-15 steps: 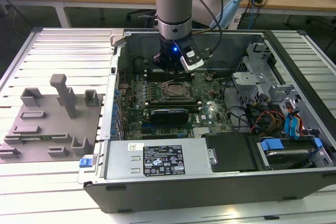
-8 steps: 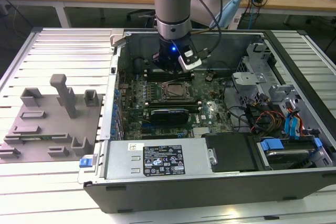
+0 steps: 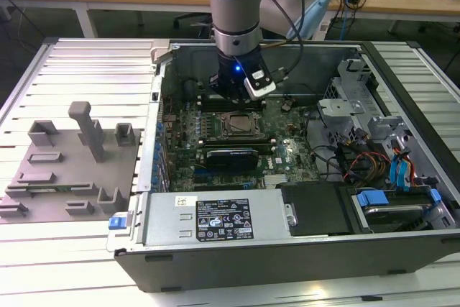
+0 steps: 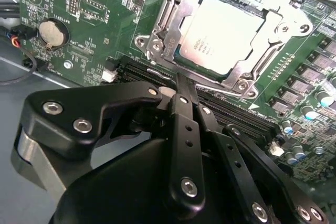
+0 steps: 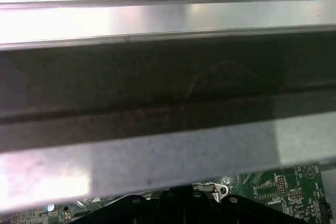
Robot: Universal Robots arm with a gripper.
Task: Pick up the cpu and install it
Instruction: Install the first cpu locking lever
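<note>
CPU seated in its socket, gripper just above it and holding nothing

In the second wrist view the cpu [image 4: 219, 34] lies flat inside the metal socket frame [image 4: 157, 43] on the green motherboard [image 4: 113, 3], its silver-grey top facing up and the frame's plate lying around its edges. The gripper [image 4: 181, 85] is near the socket, on the side of the black memory slots [image 4: 231, 111]; its black fingers [image 4: 186, 124] are pressed together with nothing between them, and their tips sit over the slot edge just beside the frame. A round coin battery [image 4: 54, 33] is on the board, well apart from the socket.

In the exterior view the arm [image 3: 237, 5] reaches down into the open computer case [image 3: 287, 249], with the gripper [image 3: 233, 95] just above the cpu [image 3: 240, 125]. A black expansion card [image 3: 231, 156] lies near the socket, on the side towards the power supply [image 3: 215, 217]. Outside the case, well apart from the socket, a grey fixture tray [image 3: 65, 170] rests on the slatted table [image 3: 93, 70]
</note>
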